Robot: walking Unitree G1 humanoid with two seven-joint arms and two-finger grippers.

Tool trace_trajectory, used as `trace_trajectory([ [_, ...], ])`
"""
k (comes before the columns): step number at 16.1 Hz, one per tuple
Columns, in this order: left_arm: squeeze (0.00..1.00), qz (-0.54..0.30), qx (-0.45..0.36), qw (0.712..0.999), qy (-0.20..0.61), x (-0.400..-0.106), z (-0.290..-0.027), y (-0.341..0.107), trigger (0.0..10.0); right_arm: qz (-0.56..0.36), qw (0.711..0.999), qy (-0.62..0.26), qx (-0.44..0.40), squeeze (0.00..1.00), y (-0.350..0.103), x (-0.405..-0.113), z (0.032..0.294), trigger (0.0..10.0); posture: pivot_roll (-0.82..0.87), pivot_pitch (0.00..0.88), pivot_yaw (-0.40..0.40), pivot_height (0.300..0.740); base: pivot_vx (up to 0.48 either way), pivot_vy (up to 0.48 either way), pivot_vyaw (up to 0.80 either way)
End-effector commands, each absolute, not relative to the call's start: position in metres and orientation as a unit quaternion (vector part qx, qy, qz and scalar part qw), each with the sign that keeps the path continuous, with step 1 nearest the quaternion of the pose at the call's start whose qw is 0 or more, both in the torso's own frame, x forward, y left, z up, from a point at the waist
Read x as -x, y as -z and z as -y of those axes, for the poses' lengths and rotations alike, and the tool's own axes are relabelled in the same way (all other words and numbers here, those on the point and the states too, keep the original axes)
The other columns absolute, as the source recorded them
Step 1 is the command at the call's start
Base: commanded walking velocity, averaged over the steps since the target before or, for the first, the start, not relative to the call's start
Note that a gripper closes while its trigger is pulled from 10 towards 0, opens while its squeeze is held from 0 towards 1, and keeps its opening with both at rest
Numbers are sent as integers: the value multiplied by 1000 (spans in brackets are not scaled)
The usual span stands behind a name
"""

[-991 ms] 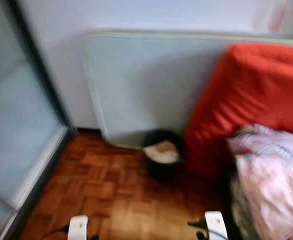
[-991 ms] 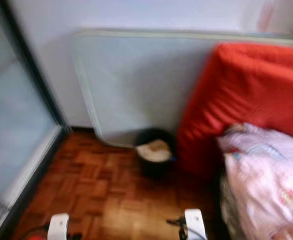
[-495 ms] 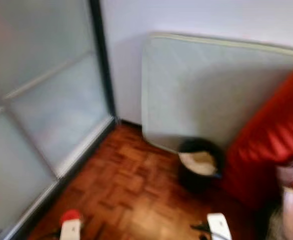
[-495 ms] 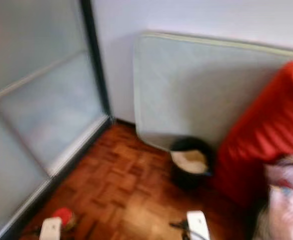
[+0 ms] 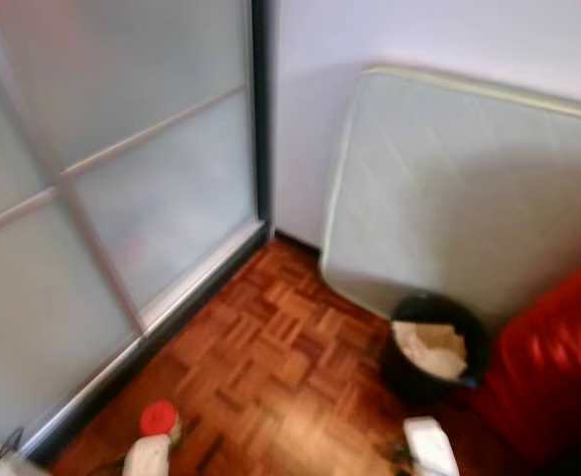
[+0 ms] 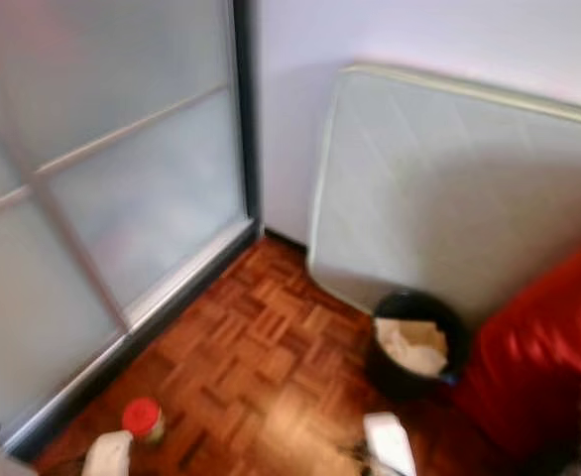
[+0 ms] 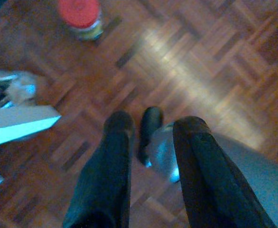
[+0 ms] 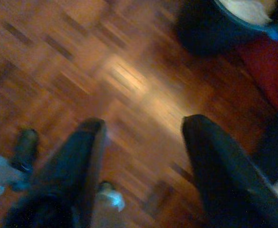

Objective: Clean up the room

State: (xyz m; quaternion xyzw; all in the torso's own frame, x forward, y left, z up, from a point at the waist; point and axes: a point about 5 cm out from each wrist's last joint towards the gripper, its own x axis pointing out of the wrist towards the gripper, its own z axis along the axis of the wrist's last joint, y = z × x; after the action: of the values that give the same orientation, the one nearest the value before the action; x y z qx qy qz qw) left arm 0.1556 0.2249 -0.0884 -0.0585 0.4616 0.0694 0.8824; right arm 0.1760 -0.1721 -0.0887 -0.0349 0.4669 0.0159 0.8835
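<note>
A red-capped jar (image 5: 159, 420) is standing on the parquet floor (image 5: 271, 367) at lower left, well apart from the black bin (image 5: 431, 347) by the leaning mattress (image 5: 469, 188), while both end effectors, left (image 7: 151, 171) and right (image 8: 139, 166), are hanging spread and empty, apparently awaiting pickup.

Each end effector has two long, glossy black fingers (image 7: 106, 175) with rounded tips (image 8: 210, 156). Pale, whitish arm segments (image 5: 429, 448) show, one trailing a thin dark cable.
</note>
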Motion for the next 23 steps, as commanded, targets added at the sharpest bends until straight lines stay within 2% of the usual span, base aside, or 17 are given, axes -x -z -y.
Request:
trace_trajectory([
  [1, 0, -458, 64, 884, -61, -160, -219, 88, 10000, -484, 874, -2, 37, 0, 93, -164, 183, 10000, 48, 0, -38, 740, 341, 0, 800],
  [14, 0, -453, 69, 887, -56, -163, -215, 87, 10000, -489, 872, -5, 20, 0, 95, -160, 181, 10000, 58, 0, -40, 740, 351, 0, 44],
  [18, 0, -458, 68, 884, -65, -153, -229, 88, 10000, -500, 866, 6, 20, 0, 97, -153, 192, 10000, 57, 0, -40, 740, 357, 0, 0],
  [23, 0, -463, 69, 881, -66, -149, -230, 89, 10000, -506, 861, -17, 38, 0, 98, -148, 192, 10000, 58, 0, -41, 740, 378, 0, 160],
])
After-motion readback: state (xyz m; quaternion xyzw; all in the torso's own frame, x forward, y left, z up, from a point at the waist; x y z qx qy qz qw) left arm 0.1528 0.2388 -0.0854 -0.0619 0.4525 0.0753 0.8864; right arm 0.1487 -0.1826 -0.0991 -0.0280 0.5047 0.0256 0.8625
